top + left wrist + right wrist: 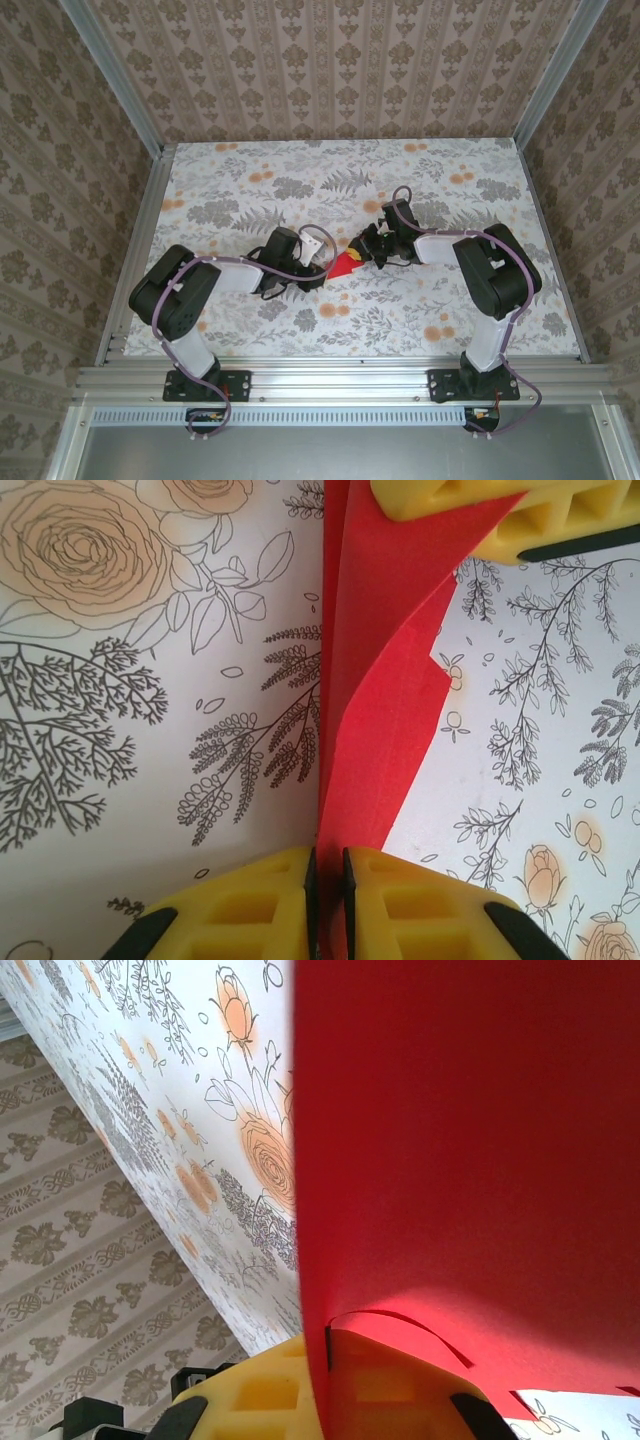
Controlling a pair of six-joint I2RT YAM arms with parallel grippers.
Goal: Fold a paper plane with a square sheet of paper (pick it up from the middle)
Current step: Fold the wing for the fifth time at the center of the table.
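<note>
The red paper (347, 264) is near the middle of the table (250, 180), about halfway between its left and right edges and a little closer to the near edge than to the far one. It is no flat square. From above it reads as a small, pointed red wedge, its tip aimed toward the near-left corner. In the left wrist view the red paper (380, 680) is doubled into a narrow upright strip with layered edges and a small step in its right-hand edge. In the right wrist view a broad red face (460, 1140) covers most of the picture, with one thin curled edge low down. I cannot tell whether any part of it touches the table.

The left gripper (330, 266) meets the wedge from the left. Its yellow fingers (250, 910) are pressed almost together on the paper's lower end, with only a thin slit between the jaws.

The right gripper (366, 250) meets it from the right, jaws fully closed. Its yellow fingers (450, 500) clamp the paper's upper end, and in its own view the sheet runs down into the yellow finger (270, 1395).

Floral covering lies on the table, and patterned wallpaper (330, 70) backs its far edge.
</note>
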